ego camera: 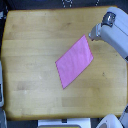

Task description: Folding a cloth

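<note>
Cloth (74, 61) laid flat on the table (30, 40), slightly toward the exterior view's right, arm (112, 32) positioned at upper right, near cloth's top corner

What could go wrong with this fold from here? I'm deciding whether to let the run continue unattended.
The cloth lies flat on the smooth wooden table, so a pinch may slide it instead of lifting a corner. The arm sits by the cloth's upper corner, but its gripper is too blurred to tell jaw state, so a missed grasp there is possible.
</note>
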`<state>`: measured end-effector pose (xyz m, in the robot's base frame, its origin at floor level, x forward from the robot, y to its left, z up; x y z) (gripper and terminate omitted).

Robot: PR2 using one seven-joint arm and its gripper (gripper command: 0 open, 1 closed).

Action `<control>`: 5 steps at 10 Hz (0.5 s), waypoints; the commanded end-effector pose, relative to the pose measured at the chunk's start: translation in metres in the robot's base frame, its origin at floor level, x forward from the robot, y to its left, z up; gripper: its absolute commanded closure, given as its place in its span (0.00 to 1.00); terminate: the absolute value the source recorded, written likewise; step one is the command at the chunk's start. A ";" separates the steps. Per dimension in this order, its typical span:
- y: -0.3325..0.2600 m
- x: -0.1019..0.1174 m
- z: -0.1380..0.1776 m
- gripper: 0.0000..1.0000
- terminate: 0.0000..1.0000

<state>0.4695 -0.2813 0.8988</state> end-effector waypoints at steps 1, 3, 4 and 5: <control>0.018 0.008 -0.014 0.00 0.00; 0.044 0.016 -0.031 0.00 0.00; 0.050 0.019 -0.039 0.00 0.00; 0.056 0.022 -0.051 0.00 0.00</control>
<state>0.4754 -0.2640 0.8870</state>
